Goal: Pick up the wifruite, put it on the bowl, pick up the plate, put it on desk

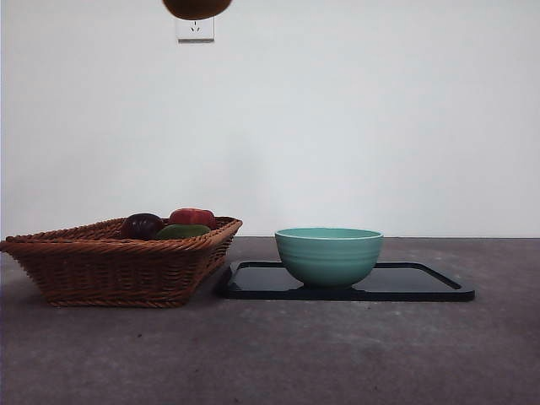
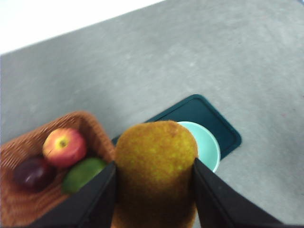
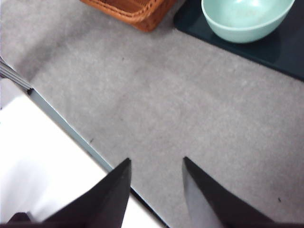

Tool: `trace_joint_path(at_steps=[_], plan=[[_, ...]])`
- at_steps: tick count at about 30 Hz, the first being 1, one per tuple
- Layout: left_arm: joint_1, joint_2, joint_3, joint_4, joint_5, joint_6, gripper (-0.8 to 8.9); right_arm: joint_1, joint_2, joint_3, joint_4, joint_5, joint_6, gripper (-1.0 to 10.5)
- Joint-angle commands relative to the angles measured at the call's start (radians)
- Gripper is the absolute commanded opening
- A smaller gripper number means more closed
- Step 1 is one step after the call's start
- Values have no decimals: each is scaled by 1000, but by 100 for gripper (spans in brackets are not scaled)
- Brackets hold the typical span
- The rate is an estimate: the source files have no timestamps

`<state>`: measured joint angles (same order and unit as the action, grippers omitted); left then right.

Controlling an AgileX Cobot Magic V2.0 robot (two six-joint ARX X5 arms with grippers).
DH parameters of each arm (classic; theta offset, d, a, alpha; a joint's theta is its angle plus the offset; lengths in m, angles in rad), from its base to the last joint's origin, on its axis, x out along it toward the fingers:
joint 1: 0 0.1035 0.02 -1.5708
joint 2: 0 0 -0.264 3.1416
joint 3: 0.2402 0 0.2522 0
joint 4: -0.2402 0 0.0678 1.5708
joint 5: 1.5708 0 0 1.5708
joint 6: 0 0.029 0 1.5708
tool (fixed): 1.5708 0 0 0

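Big flat grey desk (image 1: pixel 337 354), brown woven basket (image 1: pixel 118 266) on its left, dark flat tray (image 1: pixel 422 283) just right of the basket

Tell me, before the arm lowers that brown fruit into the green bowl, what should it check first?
1. Grip: left gripper shut on the wifruite, a jaw on each side. Ok.
2. Height: wifruite at the front view's top edge, well above the bowl. Ok.
3. Bowl interior: empty in the right wrist view. Ok.
4. Bowl upright on the dark tray. Ok.
5. Fruit directly over the bowl: seems nearer the basket. Cannot tell.
6. Right gripper open, well above the desk, away from the bowl. Ok.
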<state>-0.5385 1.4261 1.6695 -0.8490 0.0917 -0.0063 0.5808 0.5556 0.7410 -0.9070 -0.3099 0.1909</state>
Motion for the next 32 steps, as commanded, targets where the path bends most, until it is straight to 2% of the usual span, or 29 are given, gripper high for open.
trace_joint_path(at_steps=[1,11,18,23,32], plan=[[9,-19,-45,17,-18,-54,122,7,2,8,22,4,3,172],[76,-82,-429,252,-61,-175,122,6,2,8,32,4,3,172],[85,-79,-639,460,-147,-284,122,7,2,8,32,4,4,172],[85,-50,-733,555,-199,-329,122,7,2,8,36,4,5,172],[85,102,-755,626,-211,-331,122,7,2,8,46,4,11,172]])
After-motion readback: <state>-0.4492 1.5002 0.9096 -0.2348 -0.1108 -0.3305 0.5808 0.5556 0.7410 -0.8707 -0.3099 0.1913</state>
